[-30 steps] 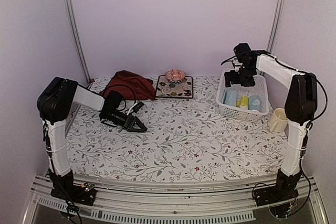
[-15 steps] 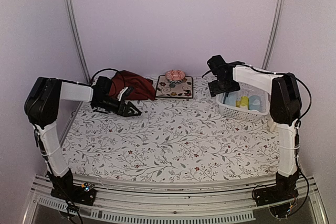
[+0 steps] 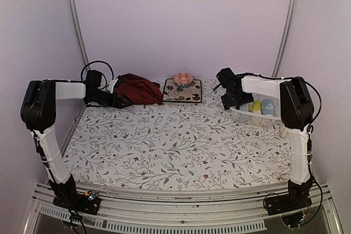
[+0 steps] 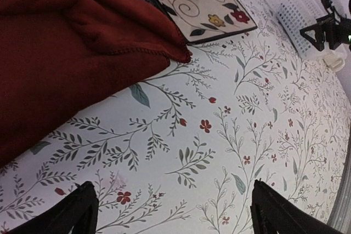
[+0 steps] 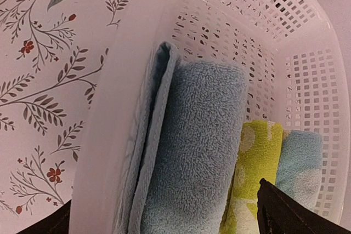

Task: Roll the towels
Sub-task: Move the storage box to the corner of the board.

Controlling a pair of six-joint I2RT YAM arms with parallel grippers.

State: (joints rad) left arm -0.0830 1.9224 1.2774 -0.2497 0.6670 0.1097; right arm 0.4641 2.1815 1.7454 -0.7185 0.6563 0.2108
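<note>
The rolling looks barely begun. The dark red towel [image 3: 137,89] lies in a loose, crumpled heap at the upper left of the bench [image 3: 181,146] in the top view, with no rolled edge showing. It lies just beside the square floral mat [image 3: 182,91]. In the white basket [image 3: 258,118], at the upper right of that view, 3 small towels stand packed side by side. They are a pale blue towel [image 5: 192,146], a yellow towel [image 5: 252,173] and a second pale blue towel [image 5: 299,163]. They look like compact bundles, perhaps already rolled (the frames do not settle whether they are rolled or only folded). By that reading the red one is the main piece left.

The left tool [image 4: 175,215] has its jaws spread wide, the 2 tips showing at the lower corners of the left wrist view. It holds nothing and touches nothing. The red towel fills the upper left of that frame, near the tips but apart from them.

The right tool [image 5: 170,217] is also spread wide and empty. It hangs over the basket's near rim, above the first pale blue towel, touching the basket's wall and pushing it to the right.
</note>
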